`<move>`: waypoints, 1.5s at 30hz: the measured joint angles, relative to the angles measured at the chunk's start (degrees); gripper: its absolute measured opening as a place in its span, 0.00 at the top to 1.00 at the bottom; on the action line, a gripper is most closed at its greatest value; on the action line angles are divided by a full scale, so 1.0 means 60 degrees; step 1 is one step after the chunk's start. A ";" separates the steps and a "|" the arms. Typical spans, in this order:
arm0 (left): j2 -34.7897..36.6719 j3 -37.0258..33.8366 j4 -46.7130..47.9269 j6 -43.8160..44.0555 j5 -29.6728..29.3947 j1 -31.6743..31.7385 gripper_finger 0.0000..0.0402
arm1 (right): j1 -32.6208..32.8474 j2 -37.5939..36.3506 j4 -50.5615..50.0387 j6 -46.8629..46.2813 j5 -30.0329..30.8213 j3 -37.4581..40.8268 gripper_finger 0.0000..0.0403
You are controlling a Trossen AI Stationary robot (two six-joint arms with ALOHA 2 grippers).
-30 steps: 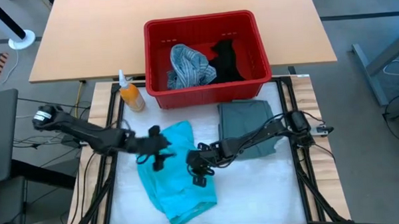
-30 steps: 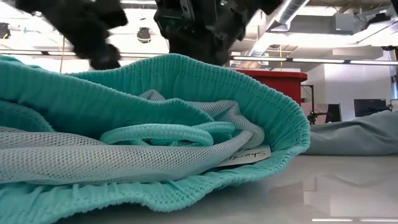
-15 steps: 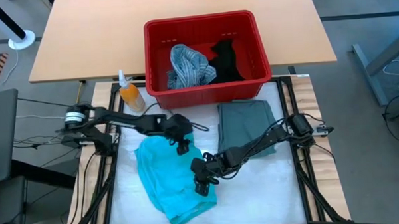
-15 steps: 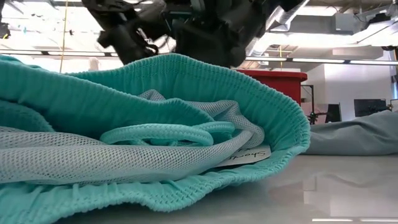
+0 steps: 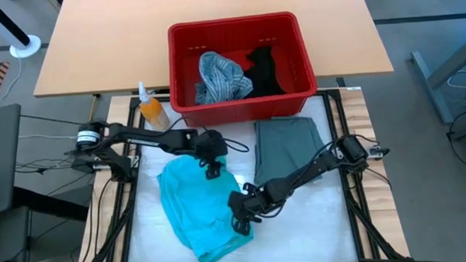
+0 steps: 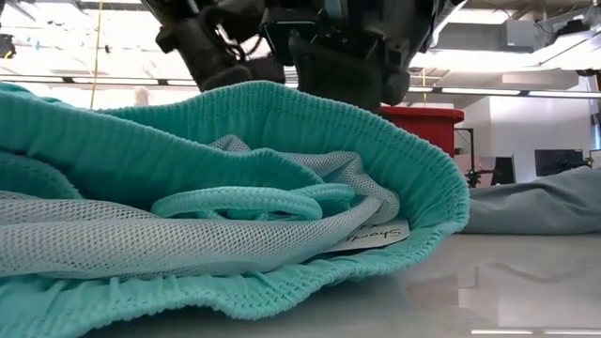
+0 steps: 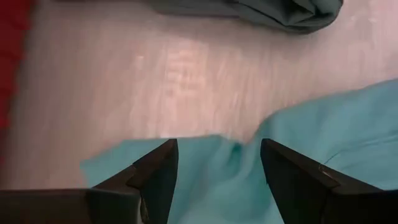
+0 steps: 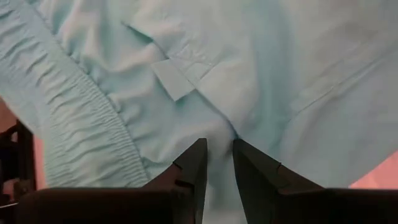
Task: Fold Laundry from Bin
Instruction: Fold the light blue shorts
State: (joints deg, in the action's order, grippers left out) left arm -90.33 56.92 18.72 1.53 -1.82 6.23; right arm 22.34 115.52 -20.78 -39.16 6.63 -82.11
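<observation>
both sets of jaws differ: the left gripper (image 5: 212,169) hangs with its fingers (image 7: 155,171) spread wide over the far edge of the turquoise garment (image 5: 201,206), nothing between them but cloth below and bare table beyond; the right gripper (image 5: 241,222) has its fingers (image 8: 194,165) drawn narrow, with a fold of the turquoise cloth sitting in the slim gap, though whether it is truly pinched cannot be told.

going by size: the work table (image 5: 314,221) carries the turquoise garment spread on its left half, elastic waistband (image 6: 282,117) bunched toward the low camera, mesh lining and a small white label (image 6: 371,237) showing inside. just right of it lies the grey-green garment (image 5: 288,148), folded flat and apart from the turquoise one. behind both, on the wooden table (image 5: 98,50), stands the red bin (image 5: 186,78), holding the blue-grey striped shirt (image 5: 219,75) crumpled at its left and the black garment (image 5: 263,71) at its right, the two touching. an orange bottle (image 5: 151,110) stands just beside the bin's near left corner.
</observation>
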 joint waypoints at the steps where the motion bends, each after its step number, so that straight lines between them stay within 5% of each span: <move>1: 0.0205 -0.0188 0.0058 0.0009 -0.0099 0.0060 0.45 | -0.0002 0.0000 -0.0001 0.0000 0.0003 0.0000 0.74; 10: 0.0161 -0.1279 -0.0284 0.0448 0.0052 0.0208 0.45 | 0.0092 0.0000 -0.0183 0.0029 0.0033 0.0000 0.74; 24: -0.1055 -0.1285 -0.0965 0.1060 -0.0659 0.0415 0.45 | 0.0475 0.0004 -0.0284 -0.0558 0.0029 0.0000 0.74; 45: -0.1045 -0.1285 -0.1099 0.2249 -0.1730 0.0803 0.45 | 0.0897 0.0007 -0.0484 -0.1410 0.0488 0.0000 0.74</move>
State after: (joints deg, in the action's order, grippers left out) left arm -96.60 49.21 12.13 15.03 -12.20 11.05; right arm 27.73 115.57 -23.68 -47.62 9.56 -82.11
